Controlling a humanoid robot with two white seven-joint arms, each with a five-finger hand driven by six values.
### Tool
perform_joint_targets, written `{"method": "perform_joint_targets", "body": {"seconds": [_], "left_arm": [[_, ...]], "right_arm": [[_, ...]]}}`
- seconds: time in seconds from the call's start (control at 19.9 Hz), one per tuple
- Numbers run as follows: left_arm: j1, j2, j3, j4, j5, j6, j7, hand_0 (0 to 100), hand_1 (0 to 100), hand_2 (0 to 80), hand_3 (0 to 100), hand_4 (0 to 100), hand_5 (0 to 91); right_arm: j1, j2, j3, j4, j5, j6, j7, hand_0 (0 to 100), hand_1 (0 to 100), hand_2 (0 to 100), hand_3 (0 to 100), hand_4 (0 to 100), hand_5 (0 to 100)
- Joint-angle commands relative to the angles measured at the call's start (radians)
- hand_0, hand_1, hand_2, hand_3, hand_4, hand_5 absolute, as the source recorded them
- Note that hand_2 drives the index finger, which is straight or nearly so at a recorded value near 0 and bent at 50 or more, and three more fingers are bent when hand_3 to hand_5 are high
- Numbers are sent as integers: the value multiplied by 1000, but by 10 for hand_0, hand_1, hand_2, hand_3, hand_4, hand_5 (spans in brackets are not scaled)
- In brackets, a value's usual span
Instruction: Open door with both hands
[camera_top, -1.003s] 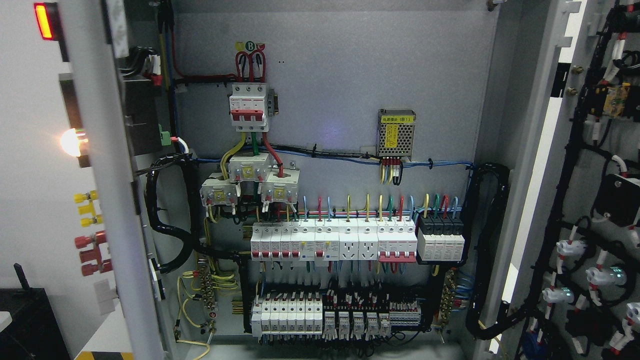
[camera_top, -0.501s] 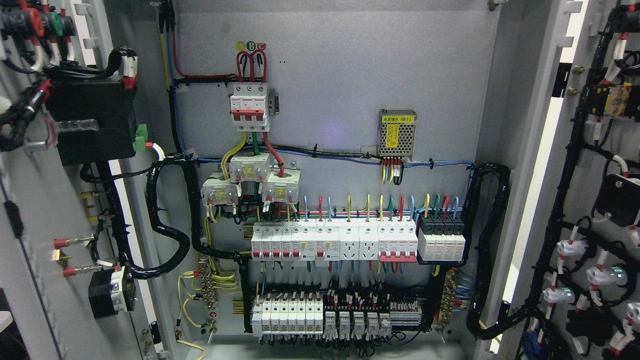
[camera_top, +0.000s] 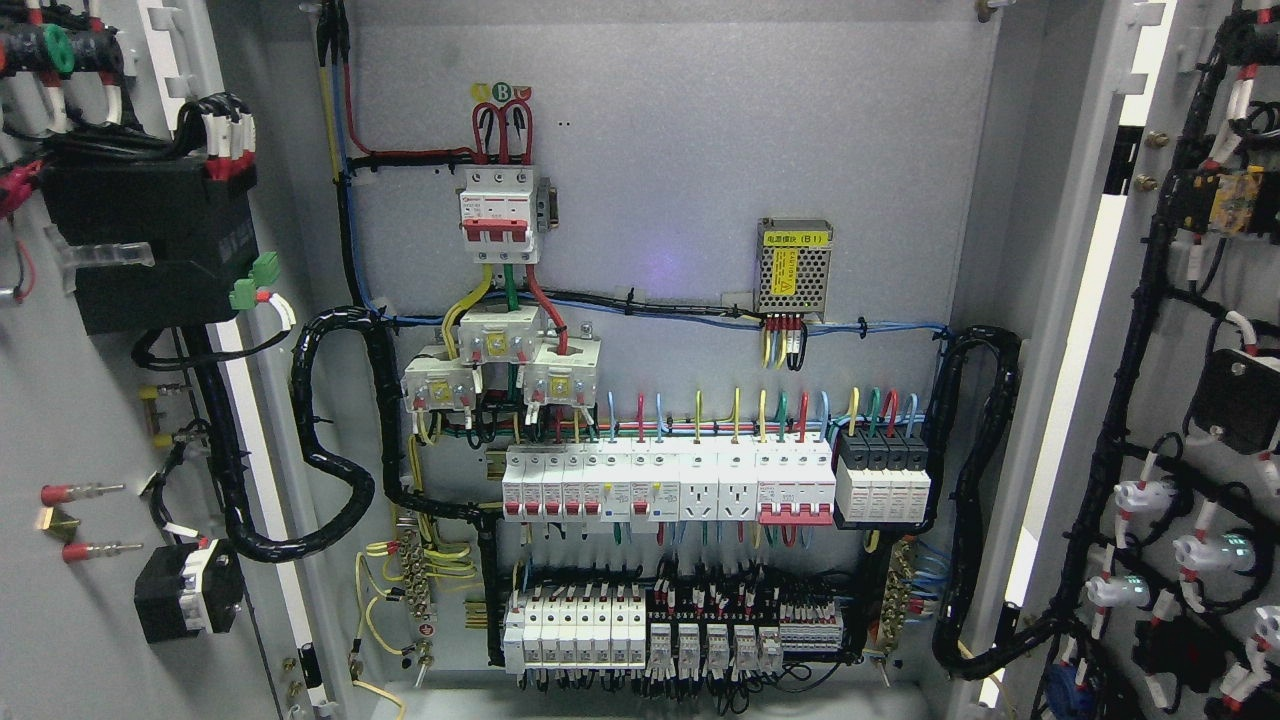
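**Both doors swung wide, cabinet interior exposed**

At far left: left door (camera_top: 60, 420), open, inner face turned toward the camera, long axis vertical, hinge edge beside the cabinet's left frame. Mounted on it: a black box (camera_top: 140, 240) near the top with red-and-white ferruled wires, a green plug (camera_top: 255, 275) just beside it, a smaller black unit (camera_top: 185, 590) lower down, red-tipped studs at mid height. A black corrugated conduit (camera_top: 330, 430) looping from that door into the cabinet.

In the middle: grey backplate (camera_top: 700, 120), a red-levered breaker (camera_top: 497, 215) up top, three white blocks below it, a perforated power supply (camera_top: 792, 265) to the right, then a long breaker row (camera_top: 670, 485) and a lower terminal row (camera_top: 640, 630).

At right: another black conduit (camera_top: 975, 500) curving down, then the right door (camera_top: 1190, 330), also open, upright, inner face showing black cable harness and white lamp backs.

No hands in view; finger state impossible to tell. Nothing standing across the opening.
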Motion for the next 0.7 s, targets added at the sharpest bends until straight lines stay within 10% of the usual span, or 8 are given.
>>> {"method": "perform_joint_targets", "body": {"seconds": [0.0,0.15,0.3,0.65], "left_arm": [[225,28,-26,-672,1,10,1,120,389,0,0,0,0],[344,109,-66,-976,17,2,-1,120,389,0,0,0,0],[512,184,-104,-1327,46,-51,-20,120,389,0,0,0,0],[657,362,-115,-1603,54,-554,-16,120,389,0,0,0,0]], "right_arm": [[21,12,-46,18,1,-4,0,120,389,0,0,0,0],[63,-33,-95,15,1,-9,-10,120,389,0,0,0,0],[144,-86,-181,-26,-1,-33,-125,120,389,0,0,0,0],[328,-245,-368,-150,-1,-130,-176,120,389,0,0,0,0]]}}
